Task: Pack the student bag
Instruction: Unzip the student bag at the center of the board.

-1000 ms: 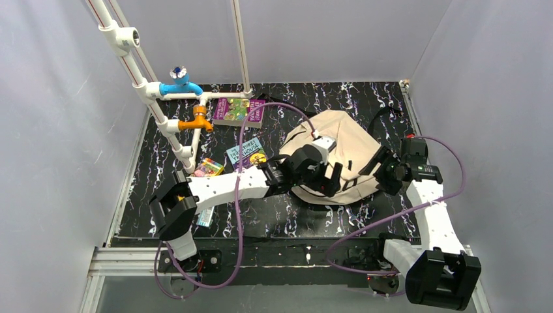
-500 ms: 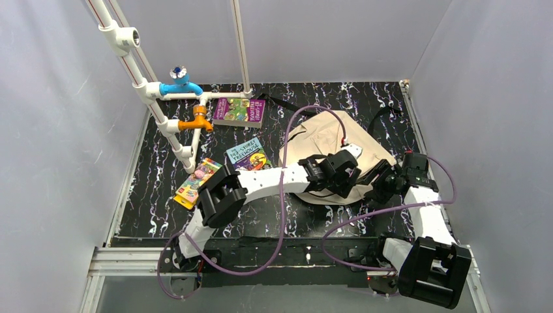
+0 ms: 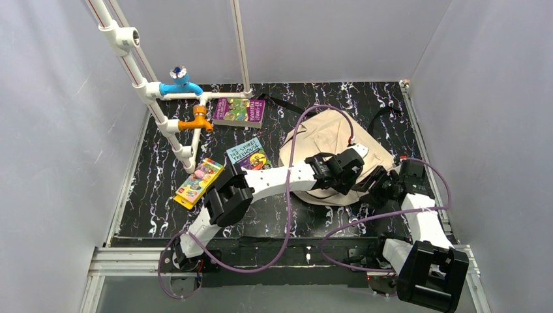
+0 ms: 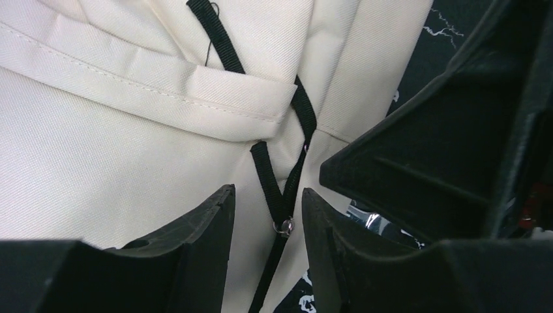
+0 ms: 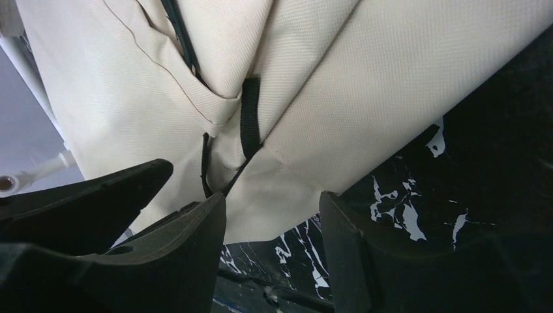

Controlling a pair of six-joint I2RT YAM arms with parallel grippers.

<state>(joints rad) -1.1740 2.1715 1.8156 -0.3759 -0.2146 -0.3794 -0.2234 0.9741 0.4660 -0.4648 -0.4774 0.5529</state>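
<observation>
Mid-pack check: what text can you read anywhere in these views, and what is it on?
"STOREY TREEHOUSE": on the teal book; the number before it is blurred.
Title on the purple book: too blurred to read.
Print on the colourful pack: too small.
No text shows on the student bag.

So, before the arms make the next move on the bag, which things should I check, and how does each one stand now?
1. The zipper pull lies between the fingers of the left end effector: ok.
2. That end effector is clamped on the pull: not ok, gaps show on either side.
3. The right end effector is open at the near edge of the student bag, by the black webbing loop: ok.
4. The bag's zipper is open: cannot tell.
5. The purple book and teal book are packed: not ok, both lie on the table.
</observation>
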